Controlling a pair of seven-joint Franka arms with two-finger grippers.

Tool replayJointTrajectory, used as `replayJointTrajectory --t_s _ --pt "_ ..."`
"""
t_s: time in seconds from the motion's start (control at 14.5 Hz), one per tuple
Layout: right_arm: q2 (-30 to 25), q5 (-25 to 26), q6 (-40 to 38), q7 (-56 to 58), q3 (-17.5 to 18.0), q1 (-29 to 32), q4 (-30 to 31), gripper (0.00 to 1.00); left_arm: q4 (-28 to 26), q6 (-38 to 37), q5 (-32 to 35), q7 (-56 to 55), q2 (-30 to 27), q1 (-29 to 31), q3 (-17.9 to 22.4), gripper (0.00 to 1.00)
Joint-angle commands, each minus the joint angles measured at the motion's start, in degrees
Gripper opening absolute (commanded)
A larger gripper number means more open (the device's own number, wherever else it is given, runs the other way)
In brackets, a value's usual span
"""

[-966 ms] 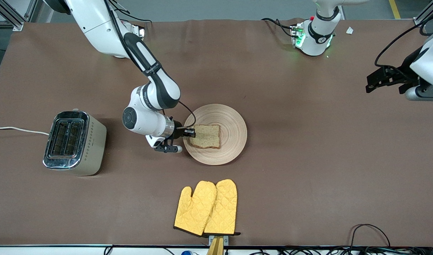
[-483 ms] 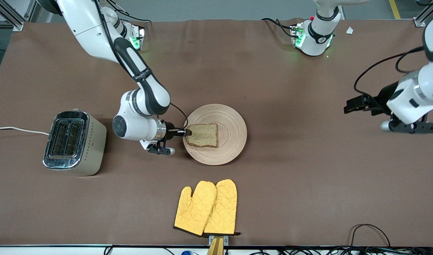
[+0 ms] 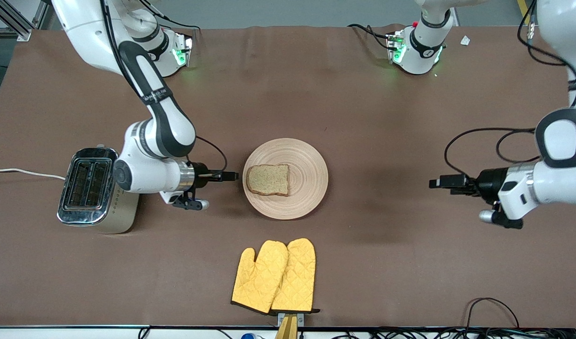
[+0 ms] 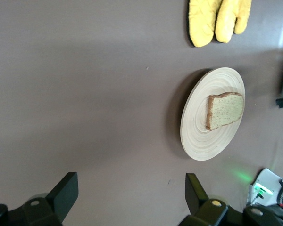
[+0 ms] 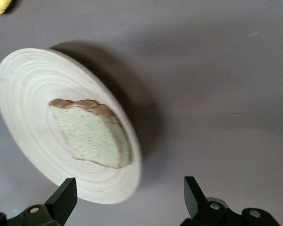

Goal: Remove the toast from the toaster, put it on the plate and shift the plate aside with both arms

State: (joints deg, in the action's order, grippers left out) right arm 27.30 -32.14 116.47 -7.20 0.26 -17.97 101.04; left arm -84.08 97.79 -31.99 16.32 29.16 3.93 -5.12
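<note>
Flanking the plate (image 3: 311, 188) and toast (image 3: 268, 179), right gripper (image 3: 230, 176) and left gripper (image 3: 436, 182), at different heights, fingers spread, empty.

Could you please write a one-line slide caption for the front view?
Toast lies on the plate; right tool and left tool flank it, both open.

Toast (image 3: 268, 180) sits on the plate (image 3: 306, 160), on its right-arm half. Plate's between the two sets of spread jaws: right gripper (image 3: 231, 176) just beside its rim, left gripper (image 3: 436, 182) well apart. Toaster (image 3: 97, 190) is at the right arm's end, mitts (image 3: 274, 276) nearer the camera.
</note>
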Motion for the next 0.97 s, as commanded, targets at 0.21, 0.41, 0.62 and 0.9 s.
replayJointTrajectory --t_s 0.21,0.41,0.62,0.9 --pt "-15.40 14.80 -15.92 -0.55 -7.28 5.13 -5.50 1.00 -0.90 3.37 -11.50 6.43 6.25 -4.80 -0.86 0.89" --pt "-21.57 23.60 -19.50 7.09 -7.65 9.69 -6.82 1.00 -5.12 4.59 -23.07 15.72 9.50 -5.16 -2.35 0.82" --pt "-22.20 26.16 -27.40 7.91 -7.73 12.86 -15.23 1.00 -12.58 11.43 -34.07 26.09 9.86 -7.96 -3.23 0.79" --pt "-23.07 30.29 -34.71 2.90 -7.65 13.22 -20.52 1.00 -14.36 17.34 -40.07 34.20 13.45 -11.49 -3.58 0.68"
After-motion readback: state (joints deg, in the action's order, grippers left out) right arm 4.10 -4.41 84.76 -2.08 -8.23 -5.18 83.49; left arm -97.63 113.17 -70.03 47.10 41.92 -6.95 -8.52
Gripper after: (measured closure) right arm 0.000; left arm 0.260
